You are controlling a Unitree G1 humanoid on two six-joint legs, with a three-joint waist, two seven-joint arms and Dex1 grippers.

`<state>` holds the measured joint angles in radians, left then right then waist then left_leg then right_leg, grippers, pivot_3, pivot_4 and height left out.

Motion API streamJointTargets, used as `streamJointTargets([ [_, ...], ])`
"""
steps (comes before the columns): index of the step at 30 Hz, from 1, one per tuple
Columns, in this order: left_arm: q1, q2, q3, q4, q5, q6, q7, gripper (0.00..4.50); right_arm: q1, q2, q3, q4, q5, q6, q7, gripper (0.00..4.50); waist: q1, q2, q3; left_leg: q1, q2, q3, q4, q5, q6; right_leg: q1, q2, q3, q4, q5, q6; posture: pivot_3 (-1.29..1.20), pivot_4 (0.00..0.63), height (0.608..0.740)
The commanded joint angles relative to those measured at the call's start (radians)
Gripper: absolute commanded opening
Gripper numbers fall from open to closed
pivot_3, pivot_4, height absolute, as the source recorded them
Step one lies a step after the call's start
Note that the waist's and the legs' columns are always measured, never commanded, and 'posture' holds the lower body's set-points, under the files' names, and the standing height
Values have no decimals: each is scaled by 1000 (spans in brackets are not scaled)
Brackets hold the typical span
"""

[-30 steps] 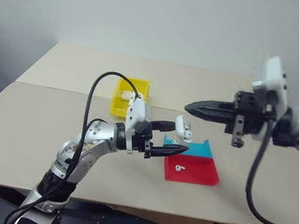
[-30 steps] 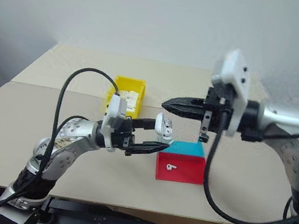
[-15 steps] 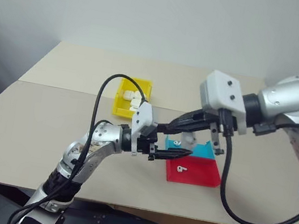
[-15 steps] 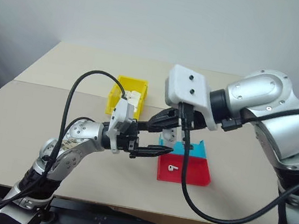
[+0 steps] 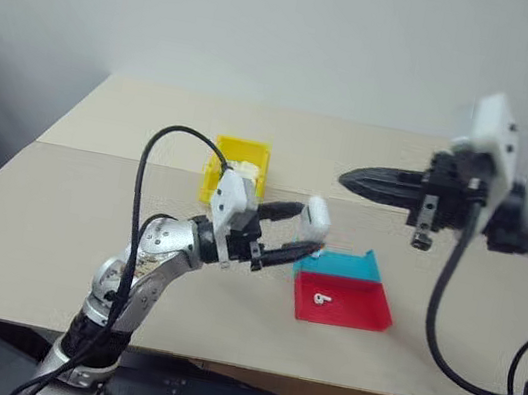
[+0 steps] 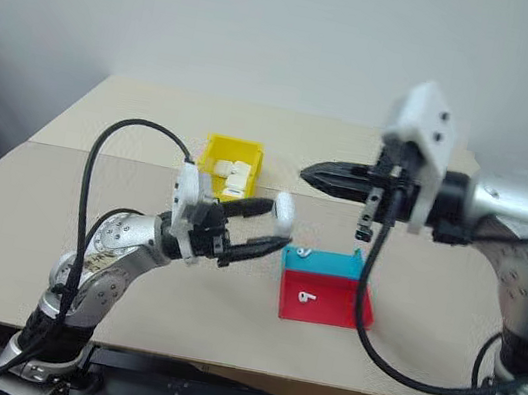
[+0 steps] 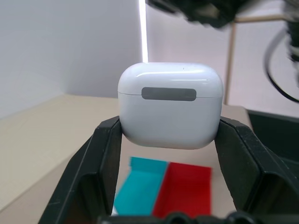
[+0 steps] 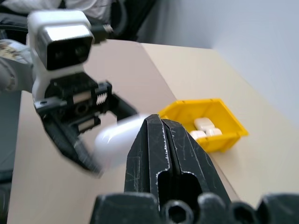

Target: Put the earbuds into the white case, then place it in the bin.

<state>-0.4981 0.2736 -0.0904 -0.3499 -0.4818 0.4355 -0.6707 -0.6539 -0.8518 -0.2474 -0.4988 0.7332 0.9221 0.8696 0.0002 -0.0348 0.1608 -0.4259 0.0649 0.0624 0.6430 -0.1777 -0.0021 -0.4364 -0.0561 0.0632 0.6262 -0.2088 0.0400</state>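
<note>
The work surface is a beige rectangular table with a seam running across it parallel to the far edge; behind it stands a plain pale wall.

The left gripper is clamped on the small glossy white rounded case, lid closed, held in the air above the middle of the table. In the left wrist view the case sits between the two black fingers, one at each side.

The right gripper is held above the table's right half, its fingers pressed together with nothing between them, its tip apart from the case.

The small bright yellow plastic open-topped bin stands across the seam, left of centre, with several white pieces inside; what they are cannot be told.

A flat red-and-teal tray lies toward the near edge, right of centre. One tiny white stemmed earbud lies on its red part, and a second on the teal part.
</note>
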Motion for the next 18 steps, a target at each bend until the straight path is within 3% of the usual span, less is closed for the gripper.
streamJointTargets([
  [1,-42,-16,104,31,7,-14,114,2729,139,45,-122,-96,35,-18,-89,41,0,0,0,0,0,0,0,0,0,0,0,0,0,0,1,0,150,740],
  [5,-110,-33,160,115,55,15,259,2729,203,119,-118,-146,79,-18,-186,41,-16,0,0,1,0,-1,0,0,0,0,1,1,2,1,3,0,150,740],
  [9,-209,-56,169,273,162,60,439,2729,161,183,-72,-166,110,7,-308,41,-18,0,0,4,0,-2,0,0,1,2,2,0,2,1,3,0,150,740],
  [18,-494,-102,154,923,356,-125,619,2729,119,185,13,-143,93,-11,-378,41,-9,0,0,-3,-1,-2,0,0,1,-1,1,-2,-1,2,3,0,150,740],
])
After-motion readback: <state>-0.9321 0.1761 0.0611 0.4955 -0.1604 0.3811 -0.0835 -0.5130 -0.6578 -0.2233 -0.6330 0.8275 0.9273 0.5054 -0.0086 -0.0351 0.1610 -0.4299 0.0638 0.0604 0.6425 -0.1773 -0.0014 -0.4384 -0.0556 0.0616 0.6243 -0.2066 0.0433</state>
